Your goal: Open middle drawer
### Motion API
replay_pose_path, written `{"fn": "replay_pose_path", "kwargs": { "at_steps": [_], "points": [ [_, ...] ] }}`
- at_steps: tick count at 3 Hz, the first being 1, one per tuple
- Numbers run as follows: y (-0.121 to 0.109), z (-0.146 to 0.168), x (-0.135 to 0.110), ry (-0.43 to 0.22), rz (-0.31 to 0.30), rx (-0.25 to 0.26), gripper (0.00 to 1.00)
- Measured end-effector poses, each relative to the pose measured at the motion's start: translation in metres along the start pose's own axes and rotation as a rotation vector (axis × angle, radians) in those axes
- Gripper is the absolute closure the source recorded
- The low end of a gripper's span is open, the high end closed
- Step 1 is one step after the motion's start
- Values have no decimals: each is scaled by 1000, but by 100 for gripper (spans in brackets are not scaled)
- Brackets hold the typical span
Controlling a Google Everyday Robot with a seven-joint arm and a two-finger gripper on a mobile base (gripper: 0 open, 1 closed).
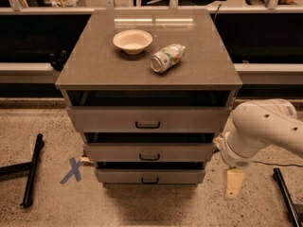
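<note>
Claw (234,183): pale beige, hanging low off the grey-brown worktop's (94,65) front right corner; fully open.
Grey-brown flat-fronted middle drawer (149,152): dark bar handle, below the worktop's front edge.

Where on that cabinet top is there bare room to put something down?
The whole front strip of the cabinet top, before the bowl and tipped can, is bare; so is the right edge. The middle back is bare too. The pincer hangs low, right of the middle drawer.
</note>
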State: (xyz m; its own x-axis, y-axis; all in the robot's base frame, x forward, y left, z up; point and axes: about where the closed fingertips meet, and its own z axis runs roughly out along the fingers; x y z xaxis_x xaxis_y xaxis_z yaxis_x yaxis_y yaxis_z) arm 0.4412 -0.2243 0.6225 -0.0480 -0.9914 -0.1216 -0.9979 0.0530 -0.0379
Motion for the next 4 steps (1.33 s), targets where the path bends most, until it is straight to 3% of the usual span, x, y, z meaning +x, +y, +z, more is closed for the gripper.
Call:
{"fn": "replay_pose_path", "kwargs": {
  "at_steps": [1, 2, 4],
  "points": [
    [0, 0, 0, 0, 0, 0, 0],
    [-14, 28, -9, 16, -17, 12, 0],
    [-67, 94, -30, 30, -72, 78, 0]
  ]
}}
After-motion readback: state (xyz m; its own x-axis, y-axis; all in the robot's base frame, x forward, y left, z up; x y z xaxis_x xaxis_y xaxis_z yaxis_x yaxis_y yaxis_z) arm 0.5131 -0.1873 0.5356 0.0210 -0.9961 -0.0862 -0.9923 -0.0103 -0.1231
